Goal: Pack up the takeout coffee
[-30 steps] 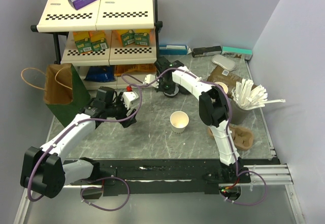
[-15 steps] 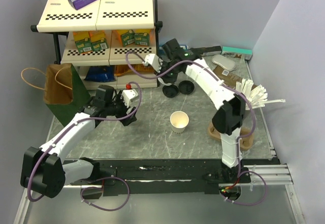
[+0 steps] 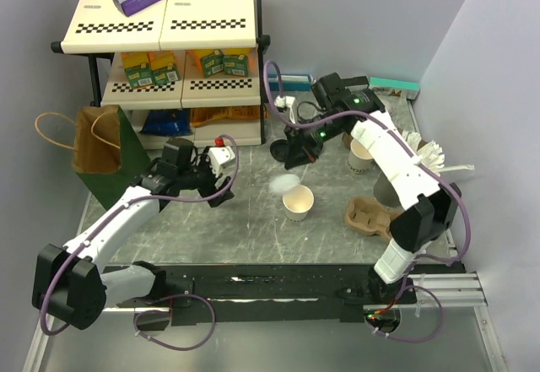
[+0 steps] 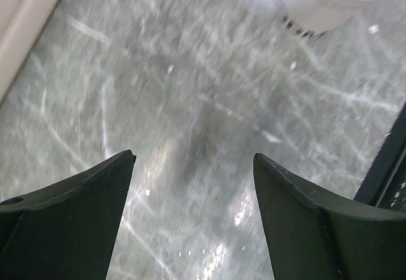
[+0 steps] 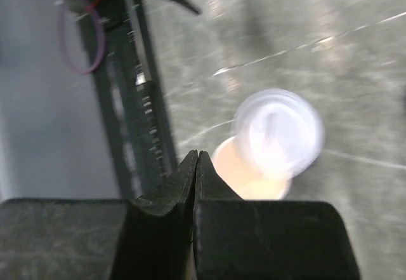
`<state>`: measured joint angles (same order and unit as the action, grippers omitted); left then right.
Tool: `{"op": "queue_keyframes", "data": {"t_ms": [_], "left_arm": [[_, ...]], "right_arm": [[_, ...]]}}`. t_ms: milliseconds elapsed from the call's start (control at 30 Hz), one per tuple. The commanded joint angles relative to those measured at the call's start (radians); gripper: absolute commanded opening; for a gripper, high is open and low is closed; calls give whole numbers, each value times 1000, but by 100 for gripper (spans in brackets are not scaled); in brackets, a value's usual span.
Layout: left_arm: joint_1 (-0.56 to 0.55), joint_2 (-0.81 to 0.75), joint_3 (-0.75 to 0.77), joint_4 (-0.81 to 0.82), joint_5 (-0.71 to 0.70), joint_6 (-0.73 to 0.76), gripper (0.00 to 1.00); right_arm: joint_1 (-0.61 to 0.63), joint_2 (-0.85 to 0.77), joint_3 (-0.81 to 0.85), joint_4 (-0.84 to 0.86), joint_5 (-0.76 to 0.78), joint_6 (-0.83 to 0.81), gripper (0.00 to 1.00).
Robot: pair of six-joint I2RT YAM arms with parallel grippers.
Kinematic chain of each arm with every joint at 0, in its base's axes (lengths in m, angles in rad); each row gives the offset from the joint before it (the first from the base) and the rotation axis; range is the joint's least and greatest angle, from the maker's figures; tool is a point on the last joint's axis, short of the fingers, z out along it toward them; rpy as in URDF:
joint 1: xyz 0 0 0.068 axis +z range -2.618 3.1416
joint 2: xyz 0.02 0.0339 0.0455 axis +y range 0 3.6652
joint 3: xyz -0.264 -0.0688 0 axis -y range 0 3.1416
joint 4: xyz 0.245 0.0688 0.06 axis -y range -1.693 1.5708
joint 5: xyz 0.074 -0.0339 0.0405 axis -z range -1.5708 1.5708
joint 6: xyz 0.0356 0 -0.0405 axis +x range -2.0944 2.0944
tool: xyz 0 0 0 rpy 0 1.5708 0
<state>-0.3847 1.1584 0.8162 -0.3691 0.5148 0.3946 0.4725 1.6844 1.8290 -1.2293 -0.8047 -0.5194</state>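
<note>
One cup (image 3: pixel 298 202) stood upright in the middle of the table (image 3: pixel 253 237), its mouth open and tan inside, with nothing showing in it. A blurred white round thing (image 3: pixel 285 184) sat at its far-left rim in the top view. From the right wrist it covered part of the mouth, and what it was could not be told. A second cup (image 3: pixel 361 158) stood upright farther back and to the right, just beside the right arm. The brown tray (image 3: pixel 368 218) lay right of the first cup and apart from it, and the wells that showed were empty. Behind the tray a tumbler (image 3: pixel 385 190) held white sticks (image 3: pixel 426 159) fanned out to the right. A paper bag (image 3: pixel 91 140) stood open at the left edge, below the shelf (image 3: pixel 169 18).

The right gripper (image 5: pixel 197 157) hung above the first cup with its jaws pressed together on nothing. The left gripper (image 4: pixel 193 158) hung low to the cup's left and well apart from it, jaws wide over bare table. Bare table lay on the cup's near and left sides, out to the black rail (image 3: pixel 278 279) along the near edge.
</note>
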Motion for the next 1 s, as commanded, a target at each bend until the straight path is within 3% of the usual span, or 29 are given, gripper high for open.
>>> {"op": "queue_keyframes", "data": {"t_ms": [0,200,367,467,500,567,600,767,967], "left_arm": [[-60,15,73,81,63,-52,82],[-131,67,78,136,50,-137,82],[-137,81,61,134,-19,-128,82],[-135,115,96,82,-99,-163,81],[-135,127,103,76,-149,-177,81],[-135,121,92,87,-203,-210,81],[-134,106,83,96,-252,-217,81],[-94,112,54,137,-406,-260,81],[-23,153,101,59,-331,-220,79]], "right_arm": [[-17,-94,-89,-64,-131,2,0],[-32,-178,-201,-45,-111,-5,0],[-34,-248,-234,0,-2,10,0],[-32,-293,-264,79,125,36,29],[-32,-330,-302,109,151,47,52],[-34,-373,-365,223,209,44,61],[-28,-406,-425,266,232,54,71],[-12,-368,-507,323,312,120,72],[-11,-287,-605,329,326,153,72]]}}
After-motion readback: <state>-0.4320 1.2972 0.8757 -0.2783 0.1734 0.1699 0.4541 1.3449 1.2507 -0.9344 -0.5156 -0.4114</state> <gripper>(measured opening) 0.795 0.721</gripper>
